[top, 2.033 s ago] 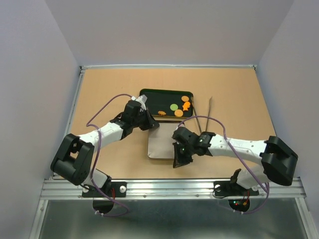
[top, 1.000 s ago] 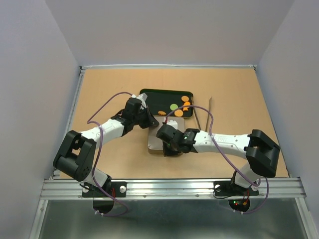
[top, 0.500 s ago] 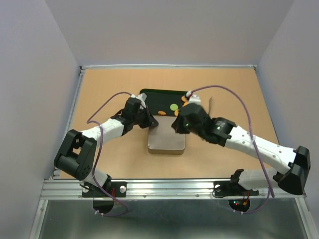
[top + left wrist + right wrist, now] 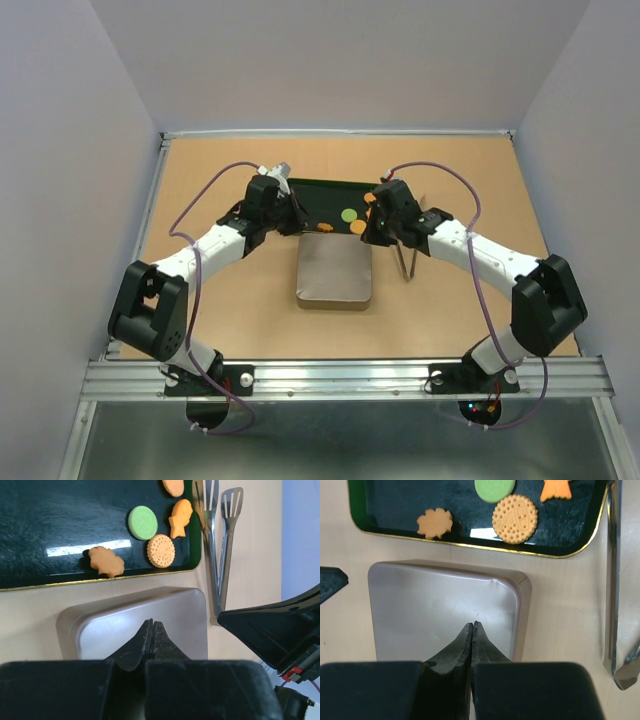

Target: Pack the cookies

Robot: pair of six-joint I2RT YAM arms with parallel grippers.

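Orange and green cookies (image 4: 161, 550) lie in a dark tray (image 4: 50, 525) on the bench (image 4: 220, 300). A grey tin (image 4: 445, 610) sits just beside the tray's near edge. Tongs (image 4: 220, 545) lie by the tray's right side. The left gripper (image 4: 151, 625) is pinched tight and holds nothing. So is the right gripper (image 4: 471, 626). Neither one touches the cookies, which lie past the tin in front of each tip.
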